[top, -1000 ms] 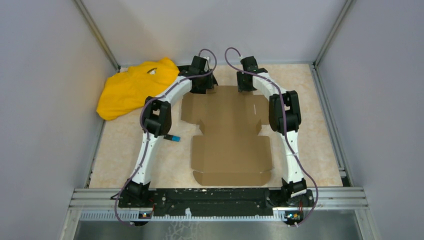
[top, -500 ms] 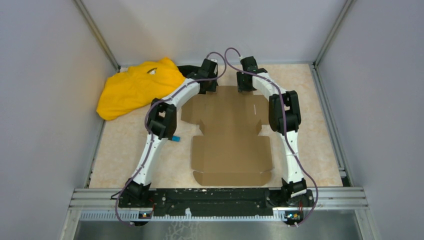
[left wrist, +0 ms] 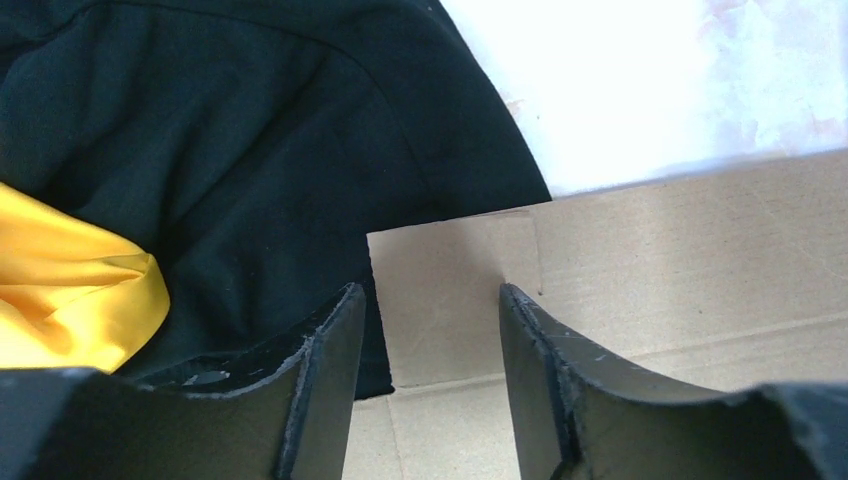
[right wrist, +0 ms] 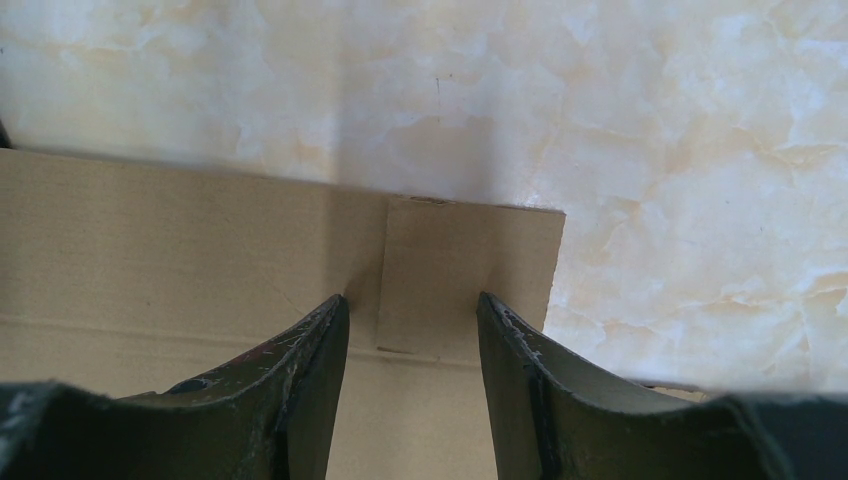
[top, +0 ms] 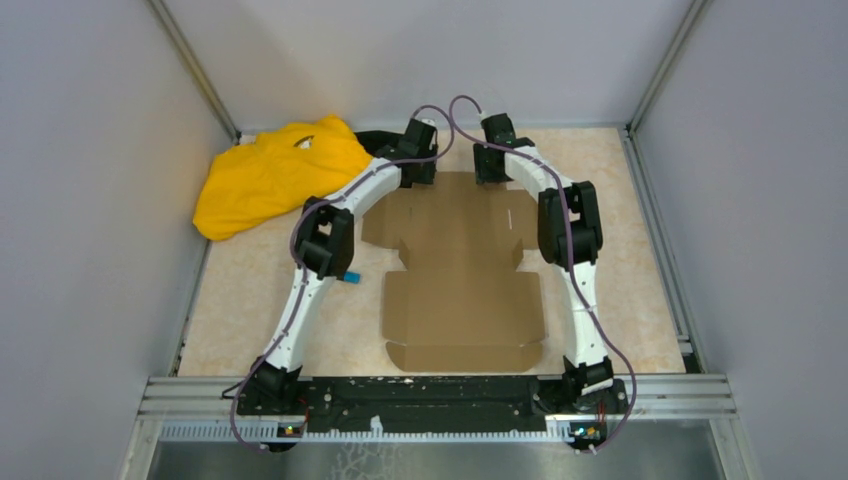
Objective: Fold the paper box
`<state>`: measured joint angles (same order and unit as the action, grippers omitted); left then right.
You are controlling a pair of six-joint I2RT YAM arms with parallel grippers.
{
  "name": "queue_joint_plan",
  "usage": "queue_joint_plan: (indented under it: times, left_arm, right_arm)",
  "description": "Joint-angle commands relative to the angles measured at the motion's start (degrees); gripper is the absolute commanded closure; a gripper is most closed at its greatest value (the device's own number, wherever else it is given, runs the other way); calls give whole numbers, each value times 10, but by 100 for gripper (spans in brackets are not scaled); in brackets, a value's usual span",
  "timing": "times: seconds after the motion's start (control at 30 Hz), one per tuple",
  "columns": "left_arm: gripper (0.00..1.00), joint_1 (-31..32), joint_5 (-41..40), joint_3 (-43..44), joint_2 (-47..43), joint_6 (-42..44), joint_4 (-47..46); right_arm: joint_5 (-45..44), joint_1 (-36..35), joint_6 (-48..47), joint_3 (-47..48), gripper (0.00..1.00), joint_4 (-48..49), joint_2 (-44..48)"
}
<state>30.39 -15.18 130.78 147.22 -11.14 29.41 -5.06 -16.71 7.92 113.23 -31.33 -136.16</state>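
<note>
The box lies flat, nothing folded yet; the left end effector and right end effector hang spread over its far edge.

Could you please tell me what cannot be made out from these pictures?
1. Top view: whether the left tool and right tool touch the paper box; the arms themselves cover them.
2. Top view: the black cloth, mostly behind the left arm.
3. Wrist views: most of the box, cut off by frame edges.
</note>
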Motion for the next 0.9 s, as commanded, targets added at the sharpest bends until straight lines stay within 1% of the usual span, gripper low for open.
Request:
queue_joint_plan:
  times: [0.0, 0.17, 0.27, 0.33, 0.37, 0.4, 0.43, 0.47, 0.5, 0.57, 0.67, 0.7, 0.77, 0.87]
  left_arm:
    - [39, -9, 26, -28, -24, 6, 19]
    - [31, -23, 51, -32, -113, 8, 1]
    - [30, -24, 55, -38, -186, 9, -8]
    - [29, -24, 55, -46, -228, 7, -15]
    - [26, -24, 57, -49, -248, 5, -18]
    - [21, -24, 63, -51, -265, 2, -16]
    - [5, -24, 73, -50, -283, -4, -10]
    - [2, -24, 86, -51, -300, -14, -2]
    - [1, -24, 106, -53, -319, -30, 5]
    - [1, -24, 159, -74, -363, -79, 12]
    - [1, -21, 223, -150, -453, -151, -18]
    - [1, -20, 238, -175, -482, -176, -29]
    - [1, -15, 256, -215, -535, -254, -33]
    - [1, 7, 269, -248, -603, -363, -34]
  right_arm:
    - [36, -4, 32, -38, 50, -103, -24]
    - [49, 2, 46, -36, 46, -92, 43]
    - [49, 4, 56, -37, 37, -85, 100]
    - [49, 5, 64, -38, 27, -82, 133]
    - [49, 5, 68, -37, 23, -82, 150]
    - [49, 6, 73, -35, 18, -84, 166]
    - [49, 6, 77, -35, 11, -86, 183]
    - [49, 6, 82, -37, 4, -87, 202]
    - [56, 6, 85, -42, 2, -87, 219]
    - [64, 6, 95, -55, 1, -88, 256]
    - [66, 6, 107, -77, 1, -96, 302]
    - [66, 6, 112, -88, 1, -98, 318]
    - [65, 6, 124, -119, 1, -99, 349]
    - [71, 7, 139, -178, 1, -90, 399]
